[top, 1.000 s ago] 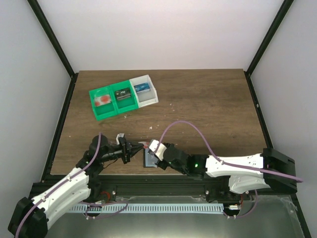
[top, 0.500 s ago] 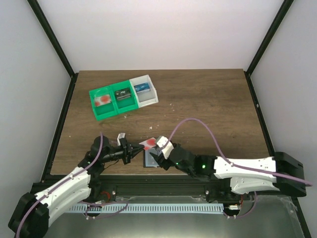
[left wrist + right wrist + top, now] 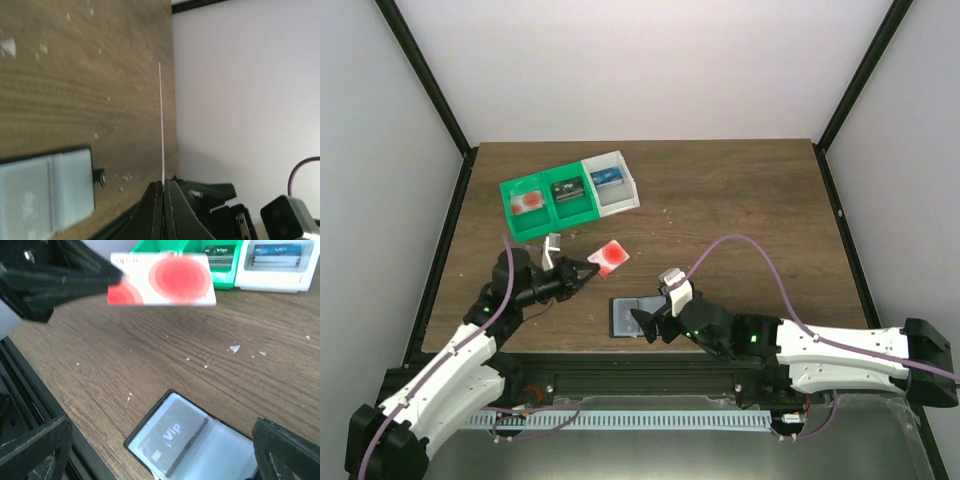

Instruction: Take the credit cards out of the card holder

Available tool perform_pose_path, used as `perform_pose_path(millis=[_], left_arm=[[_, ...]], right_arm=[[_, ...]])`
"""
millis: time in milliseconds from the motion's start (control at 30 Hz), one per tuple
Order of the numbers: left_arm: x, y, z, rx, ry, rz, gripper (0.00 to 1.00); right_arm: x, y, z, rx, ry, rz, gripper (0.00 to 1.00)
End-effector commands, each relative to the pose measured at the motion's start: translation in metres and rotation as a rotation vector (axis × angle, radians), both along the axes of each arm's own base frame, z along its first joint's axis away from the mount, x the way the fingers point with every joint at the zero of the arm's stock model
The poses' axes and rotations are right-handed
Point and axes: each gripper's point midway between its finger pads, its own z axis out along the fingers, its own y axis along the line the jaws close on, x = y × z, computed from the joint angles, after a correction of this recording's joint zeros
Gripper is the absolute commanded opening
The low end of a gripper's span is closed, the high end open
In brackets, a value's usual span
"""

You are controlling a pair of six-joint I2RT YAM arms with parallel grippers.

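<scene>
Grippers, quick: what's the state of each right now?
Left gripper: shut on a red-and-white credit card, held in the air.
Right gripper: open, holding nothing, above the open card holder.

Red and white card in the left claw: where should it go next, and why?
Probably carry it over to the left bin of the green and white plastic tray. The left claw is shut on the thin red and white plastic card, lifted clear of the open black card holder, and that bin already holds a similar red card.
</scene>
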Motion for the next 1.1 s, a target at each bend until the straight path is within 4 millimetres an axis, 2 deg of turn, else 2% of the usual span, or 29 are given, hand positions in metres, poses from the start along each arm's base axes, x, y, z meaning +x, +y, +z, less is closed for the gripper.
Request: perform_pose_path(millis=[0,167,333,533,667,933,1067], left_arm=[[0.016,0.019,0.004,0.137,-0.141,-0.007,0.00],[0.044,0.047,0.005,0.229,-0.177,-0.004,0.00],[0.079,0.097,-0.004,0.334,-0.163,0.044,0.00],[0.107,0.159,-0.018,0.337,-0.098,0.132,0.00],[0.122,0.190,-0.032,0.356,-0.055,0.193,0.00],[0.154,0.226,-0.049,0.502,-0.001,0.264,0.00],[0.176,0.243,-0.043,0.562,0.001,0.278,0.00]], right_arm=[[-0.004,-0.003,0.002,0.021,0.051,-0.016,1.00],[-0.015,-0.005,-0.001,0.050,0.104,0.026,1.00],[-0.020,-0.018,-0.001,0.067,0.123,0.033,1.00],[-0.026,-0.030,0.014,0.112,0.096,0.057,1.00],[-0.024,-0.036,0.030,0.135,0.043,0.061,1.00],[-0.022,-0.038,0.044,0.129,0.004,0.057,1.00],[-0.021,-0.040,0.048,0.138,-0.004,0.054,1.00]])
